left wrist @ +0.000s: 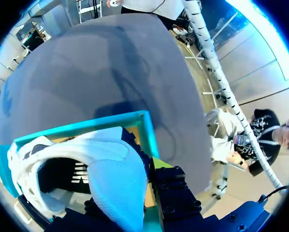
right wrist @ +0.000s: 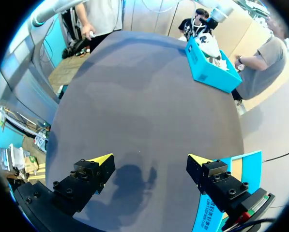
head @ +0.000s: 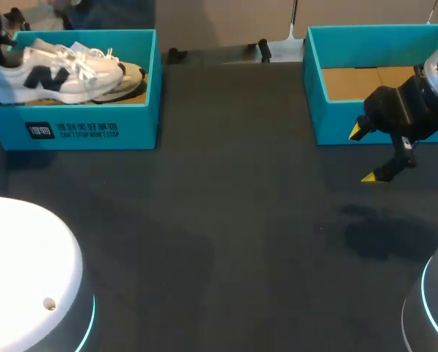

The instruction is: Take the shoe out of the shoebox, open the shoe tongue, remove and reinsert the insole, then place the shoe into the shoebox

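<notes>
head: overhead; left wrist: close above shoe (left wrist: 100, 147); right wrist: low, far (shoebox (right wrist: 209, 72) shared)

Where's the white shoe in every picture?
Head view: the white shoe is held by the left pincer above the teal shoebox at the table's far left.
Left wrist view: white shoe close up, in the left pincer, above the teal shoebox.
Right wrist view: white shoe small, far ahead of the right pincer, across the table.
Shared landmark: the teal shoebox.
</notes>
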